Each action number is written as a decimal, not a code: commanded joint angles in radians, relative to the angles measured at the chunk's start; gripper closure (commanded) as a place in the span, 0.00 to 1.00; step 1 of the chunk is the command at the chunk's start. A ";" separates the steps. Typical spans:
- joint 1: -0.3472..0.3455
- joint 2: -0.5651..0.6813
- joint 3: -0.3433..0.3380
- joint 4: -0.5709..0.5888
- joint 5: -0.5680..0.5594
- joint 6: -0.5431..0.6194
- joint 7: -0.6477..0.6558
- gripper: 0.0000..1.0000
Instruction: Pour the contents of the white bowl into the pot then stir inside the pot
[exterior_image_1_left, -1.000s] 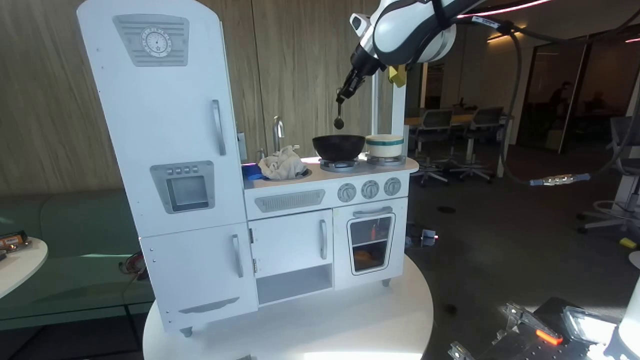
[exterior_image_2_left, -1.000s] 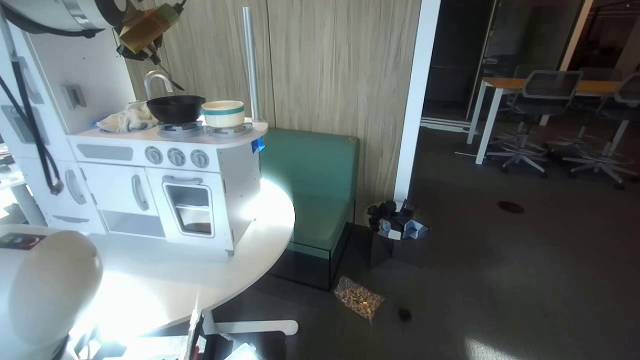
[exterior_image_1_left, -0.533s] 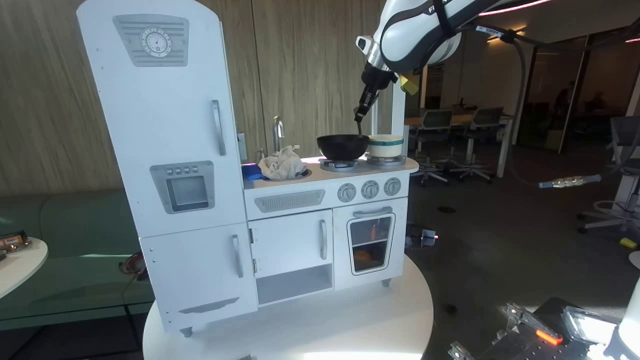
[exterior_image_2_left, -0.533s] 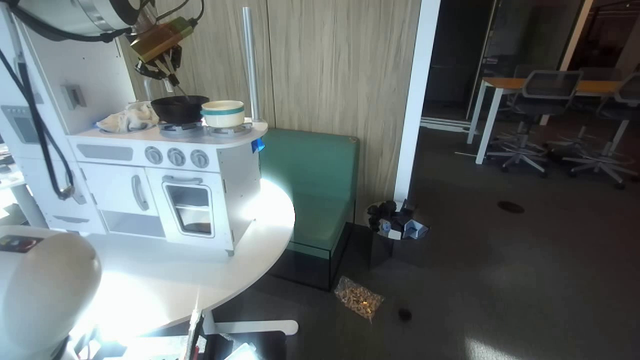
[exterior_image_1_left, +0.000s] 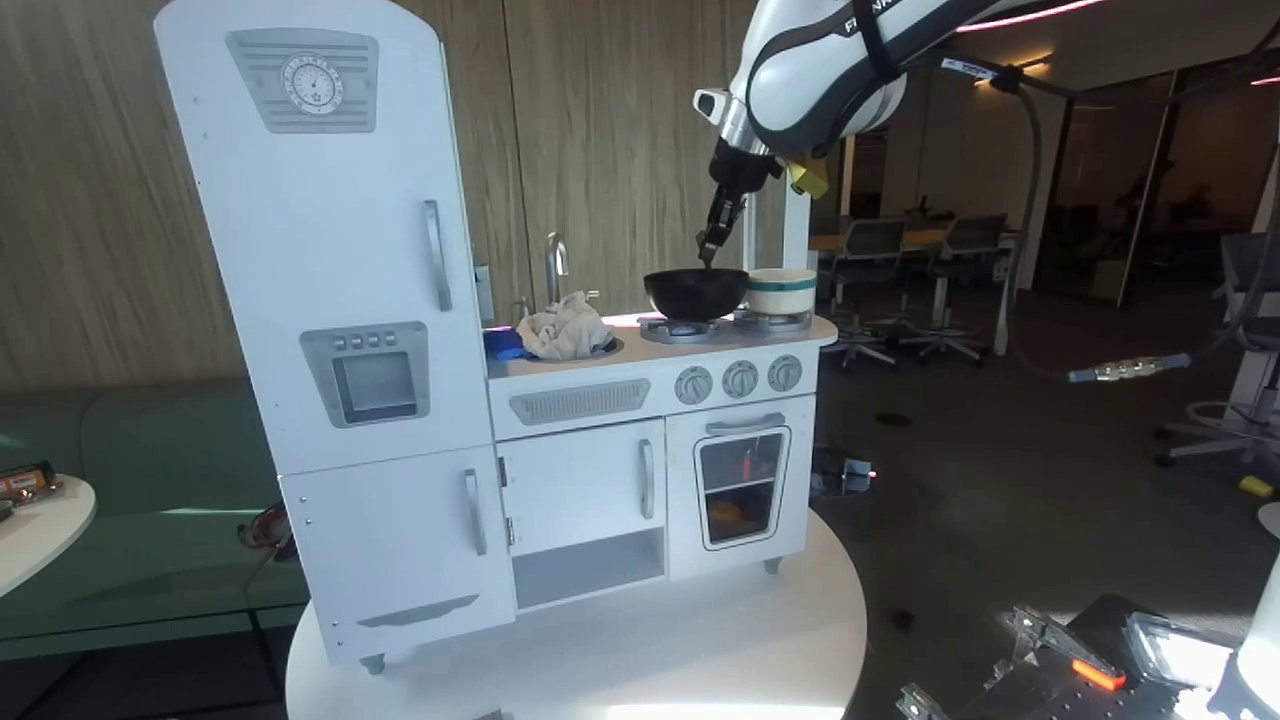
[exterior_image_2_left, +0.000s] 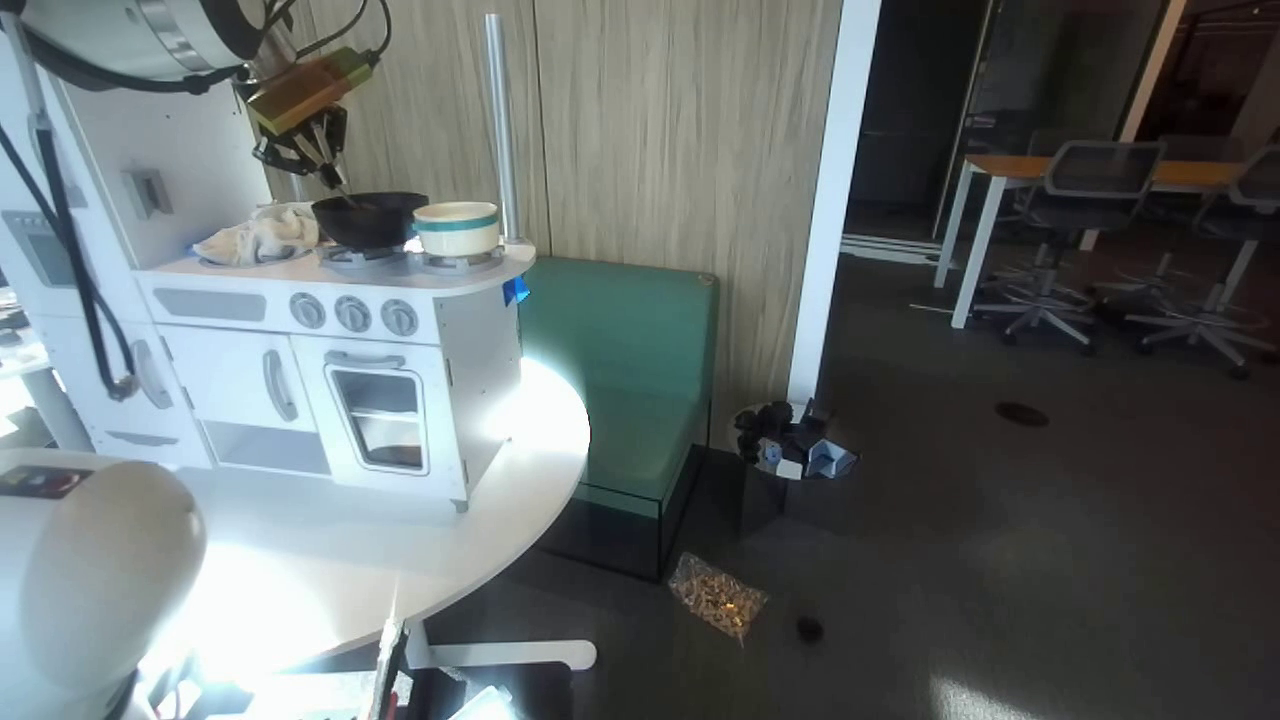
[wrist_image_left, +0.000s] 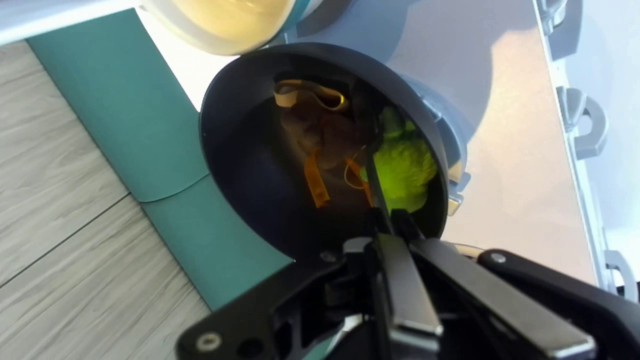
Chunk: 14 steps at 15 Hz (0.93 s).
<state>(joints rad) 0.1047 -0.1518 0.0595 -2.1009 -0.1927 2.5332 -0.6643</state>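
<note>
The dark pot (exterior_image_1_left: 697, 297) sits on the left burner in both exterior views (exterior_image_2_left: 365, 222). The white bowl (exterior_image_1_left: 781, 293) with a teal band stands right beside it on the other burner; its visible inside in the wrist view (wrist_image_left: 232, 20) looks empty. My gripper (exterior_image_1_left: 708, 246) is shut on a dark spoon (wrist_image_left: 376, 175) just above the pot. The spoon points down into the pot and its tip is hard to make out. In the pot lie a green piece (wrist_image_left: 404, 172), brownish pieces (wrist_image_left: 320, 127) and orange strips (wrist_image_left: 316, 182).
The toy kitchen (exterior_image_1_left: 580, 490) stands on a round white table (exterior_image_1_left: 640, 650). A crumpled cloth (exterior_image_1_left: 565, 328) lies in the sink beside the faucet (exterior_image_1_left: 556, 262). A tall fridge part (exterior_image_1_left: 330, 250) rises at the left. A metal post (exterior_image_2_left: 500, 130) stands behind the stove.
My gripper came down from above, so the spoon now reaches into the pot; it then moved slightly left in the exterior views. The pot and the white bowl slid a little to the right.
</note>
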 joint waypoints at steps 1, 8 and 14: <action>0.018 0.026 -0.009 0.018 0.041 0.063 -0.058 0.98; 0.049 0.055 0.007 0.024 0.124 0.081 -0.142 0.98; 0.061 0.066 0.021 0.033 0.147 0.095 -0.192 0.98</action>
<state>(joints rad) 0.1566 -0.1036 0.0776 -2.0890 -0.0827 2.6011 -0.8133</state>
